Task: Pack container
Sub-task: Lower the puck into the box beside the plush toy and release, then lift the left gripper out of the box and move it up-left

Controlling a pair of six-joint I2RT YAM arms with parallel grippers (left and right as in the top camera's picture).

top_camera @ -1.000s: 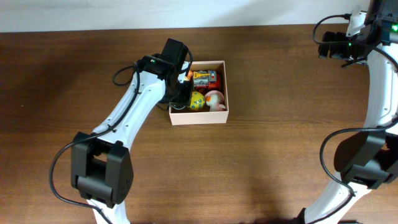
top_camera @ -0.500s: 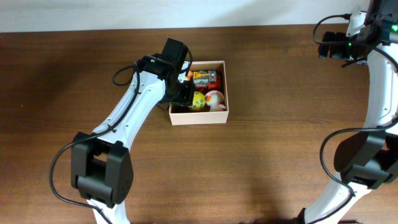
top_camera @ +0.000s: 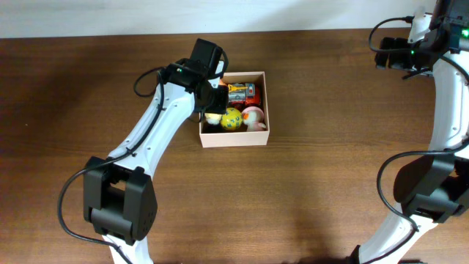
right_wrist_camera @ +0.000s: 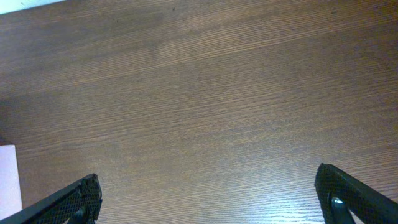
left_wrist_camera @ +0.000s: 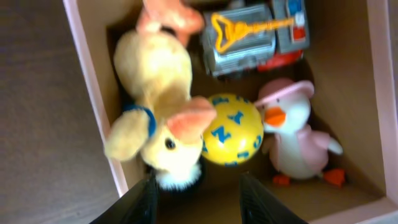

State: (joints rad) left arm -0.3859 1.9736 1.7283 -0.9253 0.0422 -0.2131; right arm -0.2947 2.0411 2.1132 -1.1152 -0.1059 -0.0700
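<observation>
1. My left gripper (left_wrist_camera: 198,190) hangs over the left side of the box. The fingers are parted to a middling gap and nothing is between them.
2. The container (left_wrist_camera: 93,99) sits directly beneath this gripper, open side up, flat on the table (top_camera: 330,183). In the overhead view my wrist hides part of its left wall.
3. Contents:
   - A yellow plush (left_wrist_camera: 158,124) lies just ahead of my fingertips along the left wall.
   - A yellow ball (left_wrist_camera: 233,130) with blue letters touches the plush on its right.
   - A pink duck (left_wrist_camera: 295,140) sits to the right of the ball, touching it.
   - A toy truck (left_wrist_camera: 255,37) lies farthest ahead.
4. My right gripper (right_wrist_camera: 205,193) has its fingers spread wide and empty. It is over bare wood, well apart from the container.
5. Handling, as I judge it: the box is thin cardboard, so it should be light. The walls look stiff enough to pinch but easy to crush or bend. It will likely slide on the smooth wood if nudged.
6. The best hold looks like a pinch over the rim of one wall near a corner, where the board is stiffest. The near wall has bare floor behind it, leaving room for an inner finger.
7. The four toys fill most of the floor, so packing looks near done.
</observation>
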